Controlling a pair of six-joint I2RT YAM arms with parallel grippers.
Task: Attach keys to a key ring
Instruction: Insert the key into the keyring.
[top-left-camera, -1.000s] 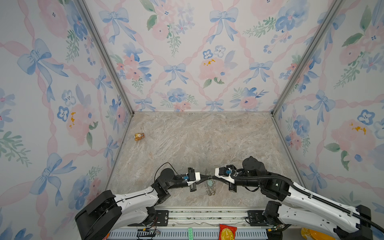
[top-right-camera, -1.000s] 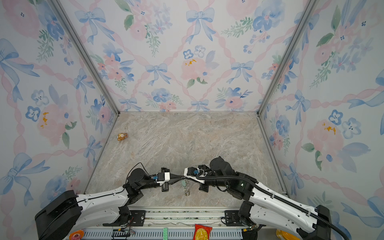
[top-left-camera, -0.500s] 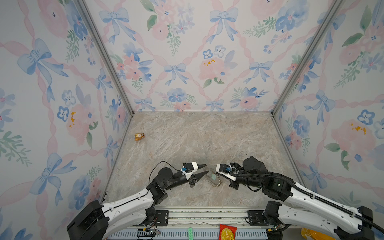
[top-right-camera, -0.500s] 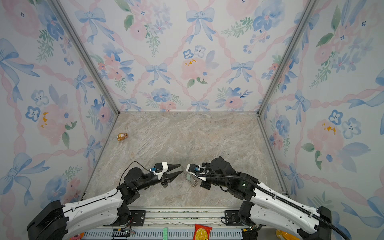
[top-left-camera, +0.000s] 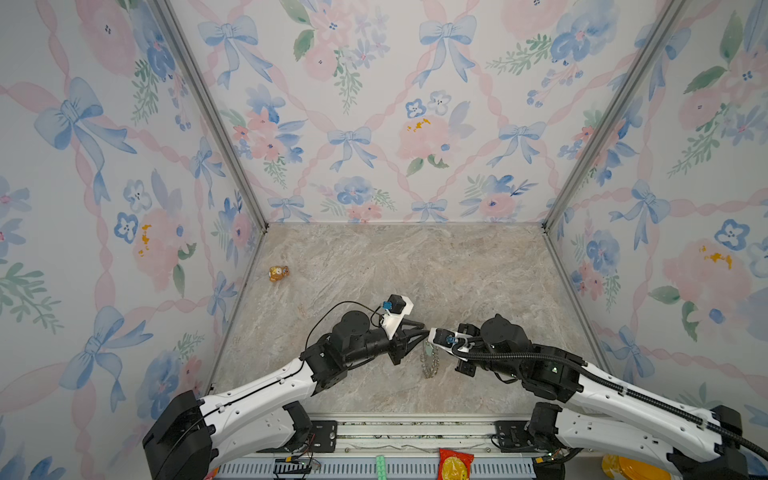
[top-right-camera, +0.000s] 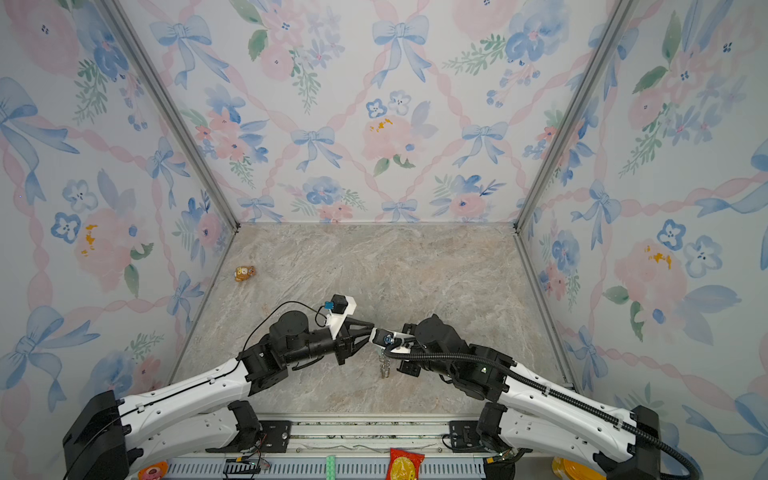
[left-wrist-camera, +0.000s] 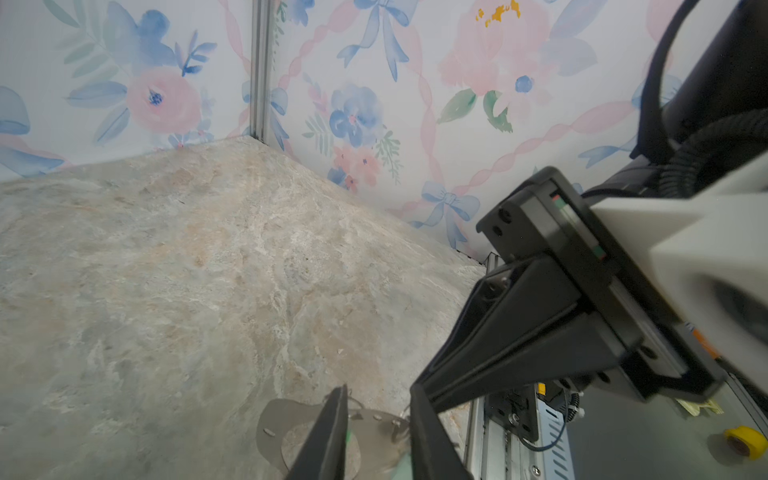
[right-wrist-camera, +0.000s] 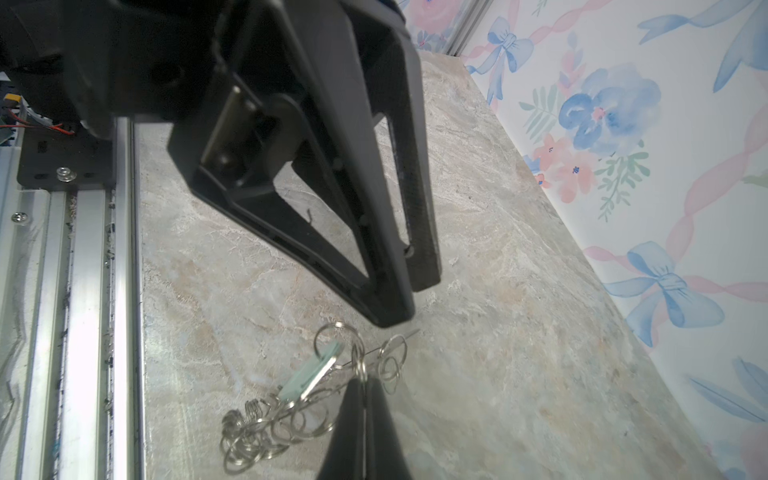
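The key ring (left-wrist-camera: 270, 432) is pinched by its fringed edge in the fully closed jaws of the right gripper (right-wrist-camera: 362, 384), and its small rings (right-wrist-camera: 257, 432) are bunched just beside the tips. The mint key (right-wrist-camera: 309, 376) is seen among those rings, close to the closed jaws; whether it is already threaded cannot be told. The left gripper (left-wrist-camera: 378, 390) is partly open, with the band between its jaws and nothing visibly gripped.

If those jaws are closed on the band rather than on one small ring, the hoop could be twisted out of the thin pinch and dropped. A knock is also possible, since the two pairs of jaws are nearly touching.

A marbled table (top-left-camera: 374, 266) is seen beneath both jaws. A bear (top-left-camera: 279, 273) lies well apart from them, near the floral walls (top-left-camera: 374, 104).
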